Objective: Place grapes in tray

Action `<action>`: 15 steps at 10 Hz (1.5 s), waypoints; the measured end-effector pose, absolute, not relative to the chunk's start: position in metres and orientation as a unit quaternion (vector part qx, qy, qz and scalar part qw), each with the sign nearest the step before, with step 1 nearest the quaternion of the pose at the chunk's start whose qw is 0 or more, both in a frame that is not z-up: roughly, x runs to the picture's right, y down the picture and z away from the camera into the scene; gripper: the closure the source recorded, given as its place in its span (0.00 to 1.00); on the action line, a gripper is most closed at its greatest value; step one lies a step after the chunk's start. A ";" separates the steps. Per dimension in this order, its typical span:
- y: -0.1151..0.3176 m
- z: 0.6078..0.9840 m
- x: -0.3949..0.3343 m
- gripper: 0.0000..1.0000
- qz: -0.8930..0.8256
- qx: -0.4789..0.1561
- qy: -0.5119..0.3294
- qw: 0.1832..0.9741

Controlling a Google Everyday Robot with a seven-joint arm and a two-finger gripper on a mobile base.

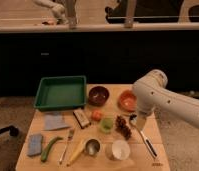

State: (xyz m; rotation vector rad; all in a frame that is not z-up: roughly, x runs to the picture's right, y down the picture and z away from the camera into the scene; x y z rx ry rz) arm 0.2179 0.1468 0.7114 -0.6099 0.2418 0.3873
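My claw [142, 119] hangs at the end of my white arm over the right side of the wooden worktop [143, 160], just in front of the orange bowl [126, 101] and above the head of a long-handled utensil [146, 141]. It is released, with its fingers apart and nothing in it. The grapes [123, 127] lie on the worktop just to the left of my claw, apart from it, beside a light green fruit [107, 124] and near an orange fruit [96, 115]. The green tray [43, 96] sits at the far left corner, well apart from the grapes, with a dark bowl [98, 95] between it and the orange bowl. A white cup [119, 149] stands in front of the grapes.
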 end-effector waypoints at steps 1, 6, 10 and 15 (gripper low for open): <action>0.148 0.715 0.214 0.20 0.202 -0.298 0.117 0.926; 0.162 0.728 0.194 0.20 0.235 -0.305 0.132 0.914; 0.171 0.737 0.182 0.20 0.219 -0.328 0.120 0.911; 0.172 0.739 0.182 0.20 0.225 -0.332 0.120 0.908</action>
